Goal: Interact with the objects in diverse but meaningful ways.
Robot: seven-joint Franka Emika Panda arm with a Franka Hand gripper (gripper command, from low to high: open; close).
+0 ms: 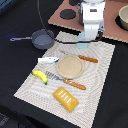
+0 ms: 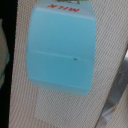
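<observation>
black table (image 1: 15, 65), beige woven mat (image 1: 100, 75); pale blue carton (image 2: 62, 47) fills wrist view; gripper (image 1: 90, 36) open

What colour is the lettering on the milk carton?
Red, on the pale blue milk carton; it shows best in the wrist view.

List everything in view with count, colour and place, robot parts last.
saucepan: one, grey with blue handle, off the cloth at the exterior view's left
tube: one, white and blue, on the cloth beside the plate
plate: one, beige, mid-cloth
knife: one, orange handle, behind the plate
fork: one, orange handle, in front of the plate
banana: one, yellow, cloth's left edge
slab: one, yellow-orange, front of the cloth
milk carton: one, pale blue, fills the wrist view
arm: one, white, gripper open
</observation>
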